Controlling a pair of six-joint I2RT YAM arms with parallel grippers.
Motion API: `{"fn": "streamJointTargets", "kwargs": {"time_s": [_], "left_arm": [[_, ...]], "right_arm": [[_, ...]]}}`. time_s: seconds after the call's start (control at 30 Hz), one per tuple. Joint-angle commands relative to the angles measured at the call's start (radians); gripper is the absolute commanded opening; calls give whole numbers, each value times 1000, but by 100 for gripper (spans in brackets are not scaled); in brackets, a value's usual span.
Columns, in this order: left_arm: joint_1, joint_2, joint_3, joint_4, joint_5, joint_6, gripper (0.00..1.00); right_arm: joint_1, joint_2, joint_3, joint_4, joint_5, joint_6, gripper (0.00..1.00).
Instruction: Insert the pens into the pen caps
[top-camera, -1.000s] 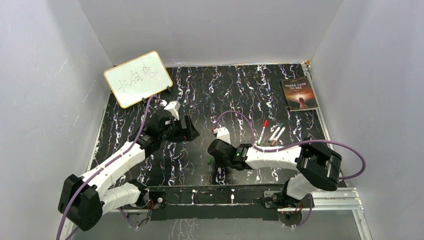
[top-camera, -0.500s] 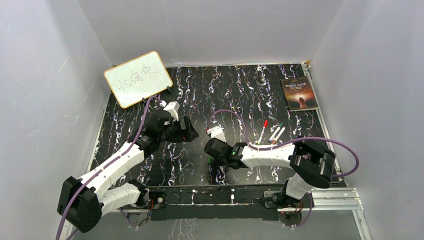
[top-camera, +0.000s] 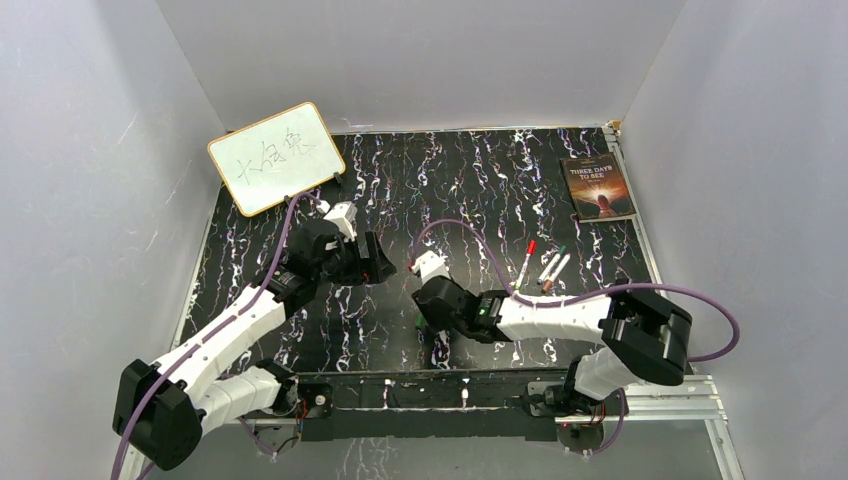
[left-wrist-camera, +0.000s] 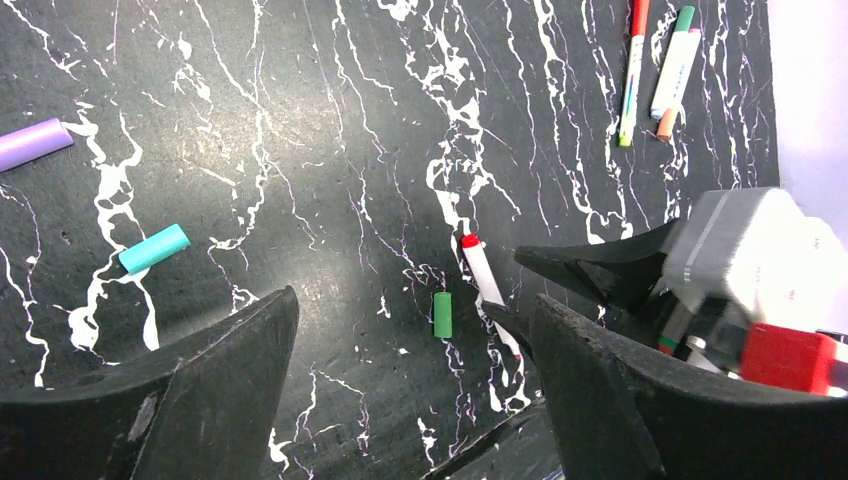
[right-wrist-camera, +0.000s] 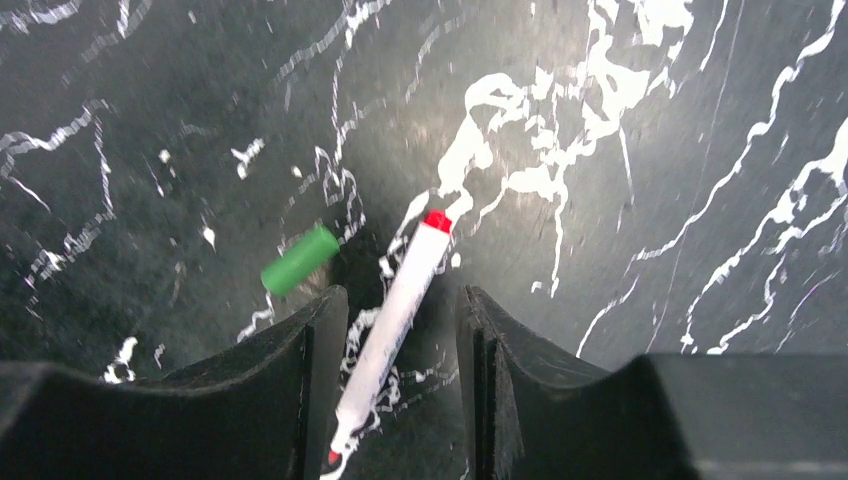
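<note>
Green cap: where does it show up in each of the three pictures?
Top external: the green cap is a tiny dot low in the middle, beside the right arm.
Left wrist: lower centre, left of the red-tipped pen.
Right wrist: left of centre, beside that pen.
Shared landmark: the red-tipped pen between the right fingers.

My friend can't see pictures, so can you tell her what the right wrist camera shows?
A white pen with a red tip lies on a black, white-streaked table between the open black fingers of the end effector. A small green cap lies just left of it, apart.
</note>
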Motion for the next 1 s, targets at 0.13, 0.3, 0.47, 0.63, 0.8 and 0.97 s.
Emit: {"fn": "streamJointTargets", "kwargs": {"time_s": [0.13,0.3,0.47,0.63,0.8,0.97], "left_arm": [[6,-8,40,6,36,-2,84],[7,-1,39,10,38,0,84],[7,-4,40,7,35,2,84],[8,-8,46,-4,28,8,84],[13,-12,50,-9,35,8,84],[16,-10,56,-14,51,-5,85]], "right_arm": [[3,-50,-58,29,-56,69,41],[4,-35,-66,42,-97,74,38],[3,19,-51,19,-106,95,35],[4,64,-26,-20,-87,117,25],[3,75,-7,-39,-53,127,1],[3,34,15,-44,-8,109,0]]}}
